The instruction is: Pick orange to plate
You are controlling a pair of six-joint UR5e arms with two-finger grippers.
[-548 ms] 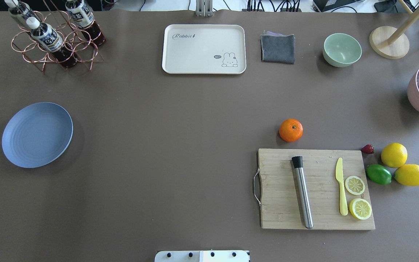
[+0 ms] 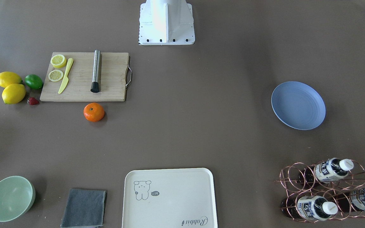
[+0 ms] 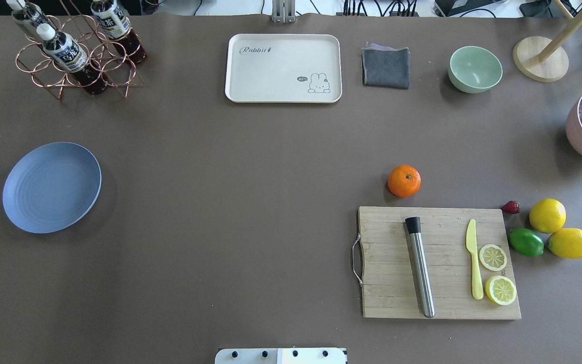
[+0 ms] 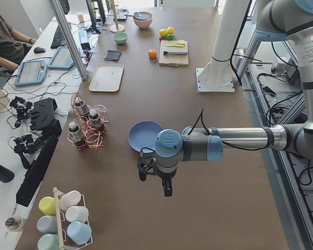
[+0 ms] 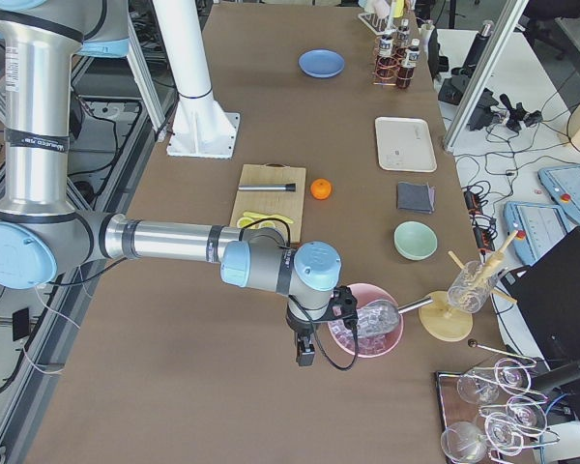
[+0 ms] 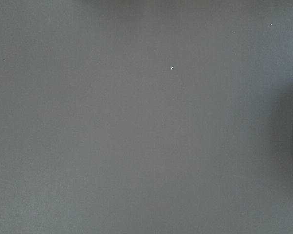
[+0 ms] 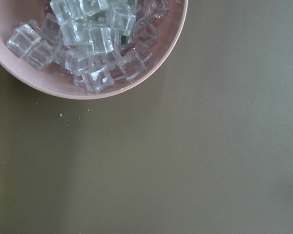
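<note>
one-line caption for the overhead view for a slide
Small round bright-orange mandarin beside the wooden cutting board, across the brown table from the round periwinkle-blue plate.

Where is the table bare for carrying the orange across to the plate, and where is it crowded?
Bare: the wide middle strip from the orange to the plate, between the cream tray and the robot base. The plate holds nothing. Crowded: around the cutting board beside the orange, with lemons and lime to its right.

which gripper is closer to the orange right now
Right. The right gripper hangs beside the pink ice bowl, on the same side as the orange. The left gripper hangs past the blue plate, far on the other side.
</note>
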